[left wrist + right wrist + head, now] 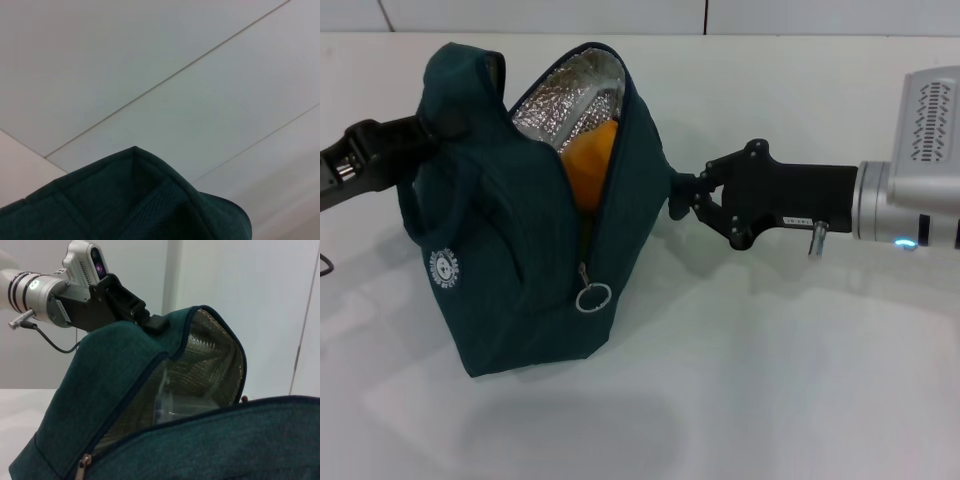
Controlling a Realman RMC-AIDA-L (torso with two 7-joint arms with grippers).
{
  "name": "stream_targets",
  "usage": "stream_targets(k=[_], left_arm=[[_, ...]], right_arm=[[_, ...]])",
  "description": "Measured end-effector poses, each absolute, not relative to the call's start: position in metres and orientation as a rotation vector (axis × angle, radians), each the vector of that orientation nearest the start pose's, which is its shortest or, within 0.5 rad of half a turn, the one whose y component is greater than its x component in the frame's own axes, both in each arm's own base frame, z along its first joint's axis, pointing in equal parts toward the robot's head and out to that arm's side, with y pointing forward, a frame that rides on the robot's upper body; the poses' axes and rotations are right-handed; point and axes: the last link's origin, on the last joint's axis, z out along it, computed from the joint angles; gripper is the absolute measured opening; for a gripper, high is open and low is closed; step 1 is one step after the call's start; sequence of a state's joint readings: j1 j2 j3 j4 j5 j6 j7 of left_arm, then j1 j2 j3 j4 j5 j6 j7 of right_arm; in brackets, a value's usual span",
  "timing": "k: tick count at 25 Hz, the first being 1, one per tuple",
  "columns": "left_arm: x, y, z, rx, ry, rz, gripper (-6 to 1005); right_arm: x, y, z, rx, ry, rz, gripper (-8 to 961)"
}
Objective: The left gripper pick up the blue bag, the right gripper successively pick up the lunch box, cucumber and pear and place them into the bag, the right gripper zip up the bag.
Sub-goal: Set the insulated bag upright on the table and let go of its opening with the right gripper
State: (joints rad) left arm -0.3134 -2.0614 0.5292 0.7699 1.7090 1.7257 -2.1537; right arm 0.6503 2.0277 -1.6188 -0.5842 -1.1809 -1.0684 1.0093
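Fingers first: our left gripper [432, 128] is clamped onto the top fabric of the blue bag [510, 260] on the side away from the zipper, holding it up off the white table [770, 400], and the right wrist view shows that same grip [150, 320] at the bag's top edge. Our right gripper [677, 195] sits just beside the bag's zipper-side wall, tips right at the fabric, and it's pinching a fold of it. Progress-wise we look pretty far along: the pear [590, 160] is inside, peeking orange out of the open mouth against the foil lining [570, 95], and the right wrist view shows something clear and plastic down in there, most likely the lunch box [172, 407]. We can't spot the cucumber anywhere, so we're guessing it's buried inside. Zipper's still wide open, with the ring pull [592, 297] hanging low on the bag's front, so zipping up is what's left.
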Motion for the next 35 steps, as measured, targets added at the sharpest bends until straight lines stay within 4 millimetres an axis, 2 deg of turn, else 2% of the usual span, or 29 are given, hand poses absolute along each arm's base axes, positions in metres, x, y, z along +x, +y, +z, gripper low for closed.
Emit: stream_targets(k=[10,17,25,32,35], left_arm=[[-0.295,0.289,0.076,-2.123,-1.594,-1.336,48],[-0.29,0.29,0.071,-2.137,-1.6,-1.348,48],[-0.272,0.296,0.055,-2.223,-1.607,-1.413,48],[-0.266,0.299,0.04,-2.25,-1.629,-1.451,48],[-0.269,0.297,0.033,-2.246,-1.65,-1.437,48]], right_arm=[[0.169,0.364,-0.067,-2.706,-0.048,0.707,60],[0.164,0.358,-0.051,-2.644,-0.113,0.75,61],[0.166,0.356,-0.015,-2.523,-0.152,0.835,61],[0.17,0.332,0.018,-2.469,-0.277,0.958,59],[0.18,0.316,0.026,-2.505,-0.325,0.983,58]])
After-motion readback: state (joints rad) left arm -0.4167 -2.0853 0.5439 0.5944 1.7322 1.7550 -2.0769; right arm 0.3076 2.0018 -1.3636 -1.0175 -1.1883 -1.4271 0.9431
